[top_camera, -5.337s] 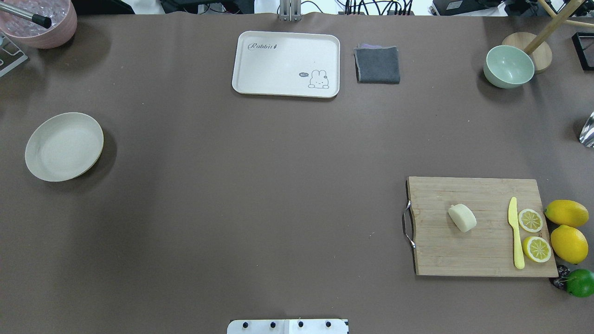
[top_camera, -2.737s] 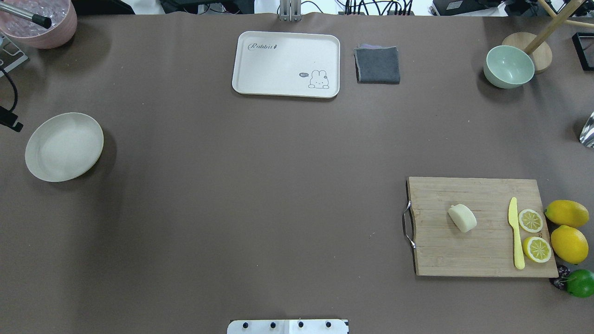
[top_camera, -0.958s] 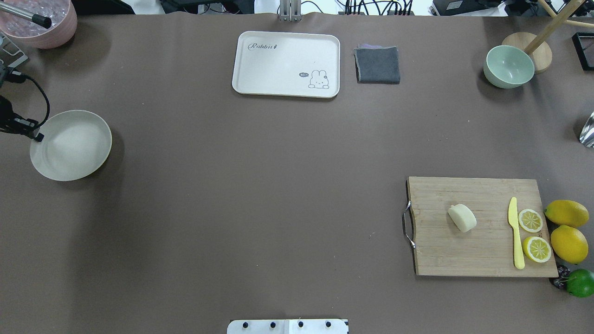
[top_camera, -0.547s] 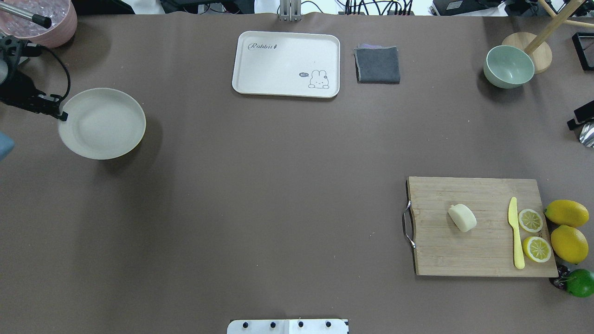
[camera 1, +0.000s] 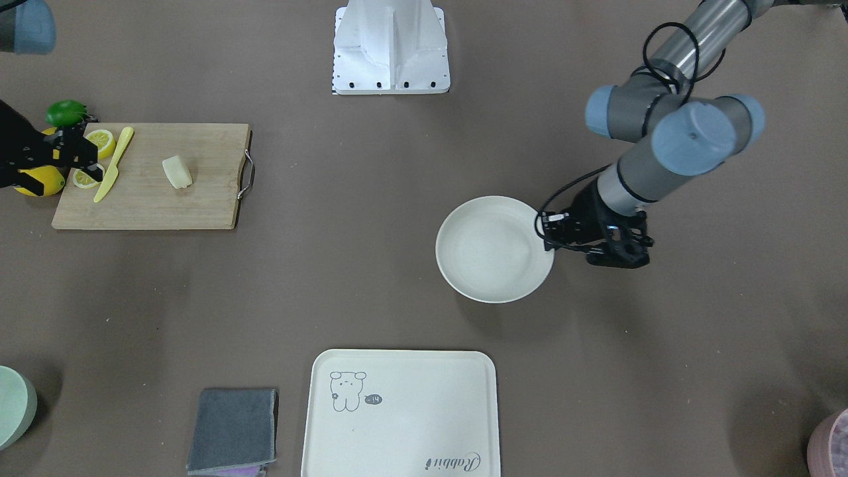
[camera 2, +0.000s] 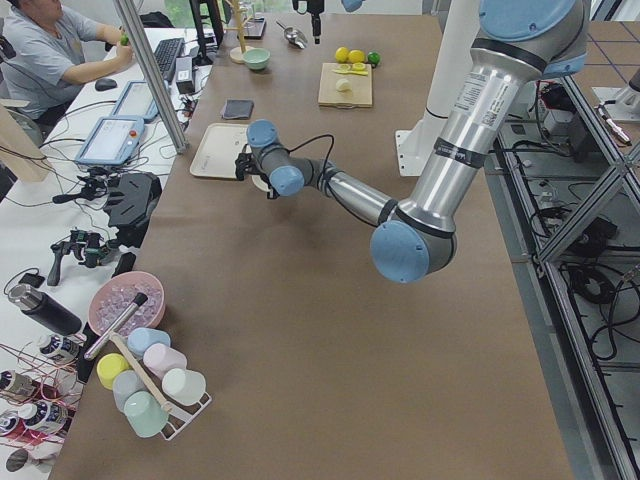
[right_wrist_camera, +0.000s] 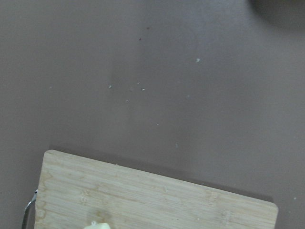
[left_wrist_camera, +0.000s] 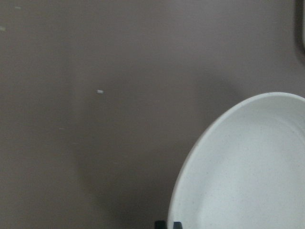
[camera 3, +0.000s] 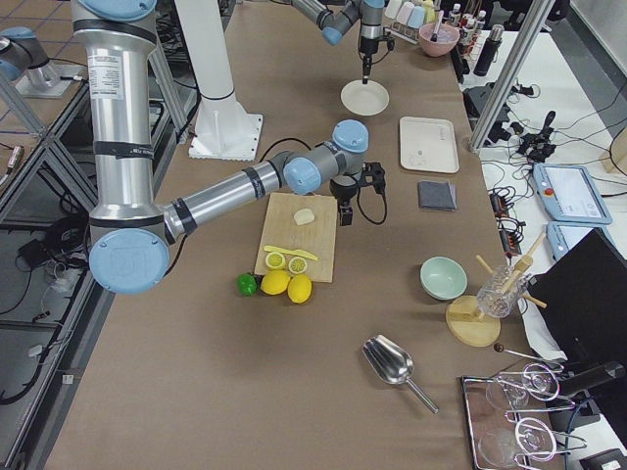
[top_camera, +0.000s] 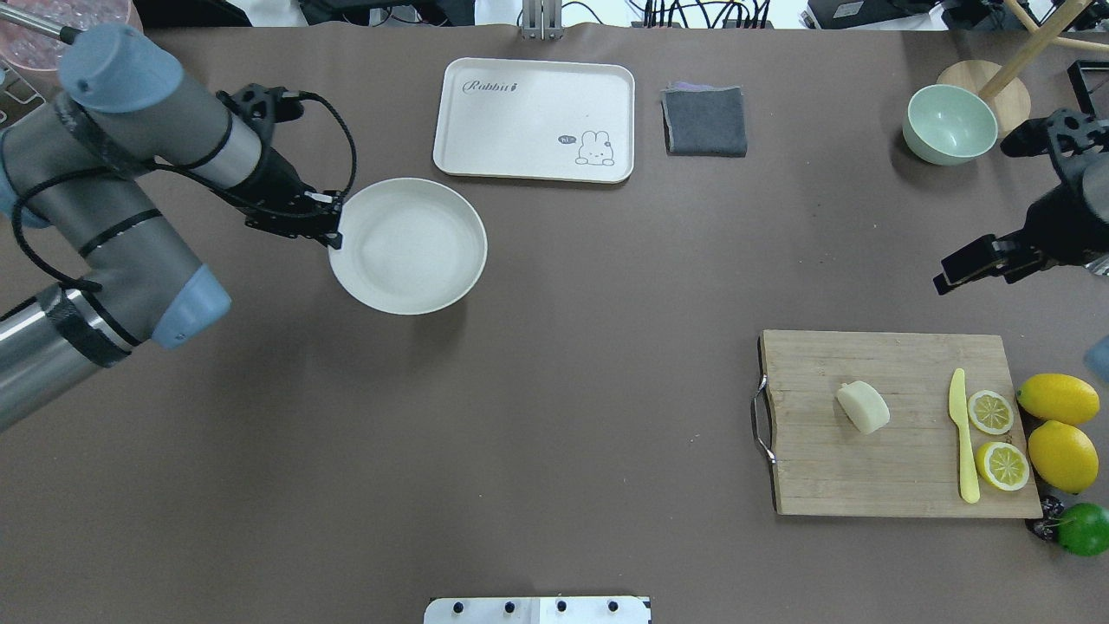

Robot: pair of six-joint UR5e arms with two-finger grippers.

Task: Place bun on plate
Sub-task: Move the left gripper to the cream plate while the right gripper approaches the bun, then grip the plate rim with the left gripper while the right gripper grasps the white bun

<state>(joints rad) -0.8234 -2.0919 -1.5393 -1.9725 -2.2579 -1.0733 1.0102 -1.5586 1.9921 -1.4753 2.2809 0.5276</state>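
The bun (top_camera: 863, 407) (camera 1: 177, 172), a pale cream lump, lies on the wooden cutting board (top_camera: 892, 477) at the right. The round off-white plate (top_camera: 407, 245) (camera 1: 495, 248) is near the table's middle, in front of the tray. My left gripper (top_camera: 333, 234) (camera 1: 546, 235) is shut on the plate's left rim; the left wrist view shows the rim (left_wrist_camera: 190, 157) right at the fingertips. My right gripper (top_camera: 953, 276) (camera 1: 89, 152) hovers just beyond the board's far right corner, apart from the bun, and looks open and empty.
A cream tray (top_camera: 535, 120) with a rabbit drawing and a folded grey cloth (top_camera: 704, 121) lie at the back. A green bowl (top_camera: 950, 124) stands back right. A yellow knife (top_camera: 962, 433) and lemon slices lie on the board, whole lemons (top_camera: 1059, 429) and a lime (top_camera: 1083, 529) beside it.
My left gripper took the plate by its rim and carried it from the far left toward the middle. My right arm came in from the right edge toward the cutting board.
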